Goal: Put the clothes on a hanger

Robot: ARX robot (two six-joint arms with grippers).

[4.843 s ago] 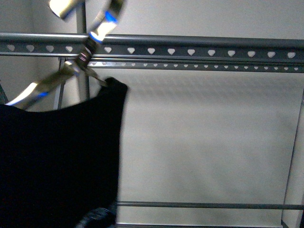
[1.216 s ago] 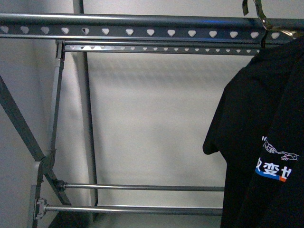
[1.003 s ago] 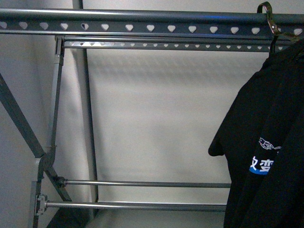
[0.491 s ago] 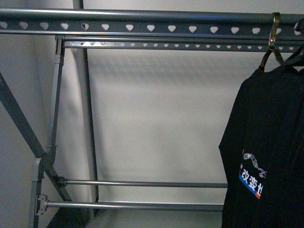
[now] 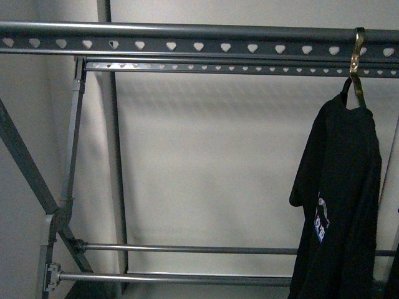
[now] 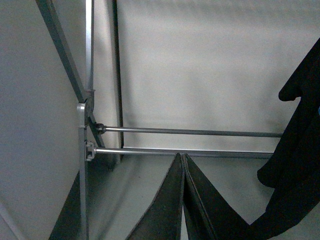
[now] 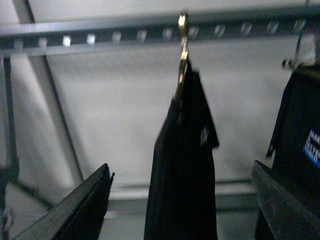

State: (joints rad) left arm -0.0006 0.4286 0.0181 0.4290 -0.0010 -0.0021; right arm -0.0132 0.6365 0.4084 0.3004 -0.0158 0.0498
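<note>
Our right gripper (image 7: 182, 200) stands wide open, its fingers (image 7: 82, 207) empty. Our left gripper (image 6: 182, 165) shows its jaws pressed together, holding nothing. The black T-shirt (image 5: 340, 199) hangs edge-on from a brass coat hanger (image 5: 356, 59) hooked over the rack's top rail (image 5: 187, 38), near that rail's right end.

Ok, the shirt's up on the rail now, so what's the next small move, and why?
Probably back the right gripper straight away from the T-shirt. The brass hook sits over the rack's top rail, the shirt hangs free, and the jaws stand wide open either side of it, holding nothing. The left gripper is shut and empty.
</note>
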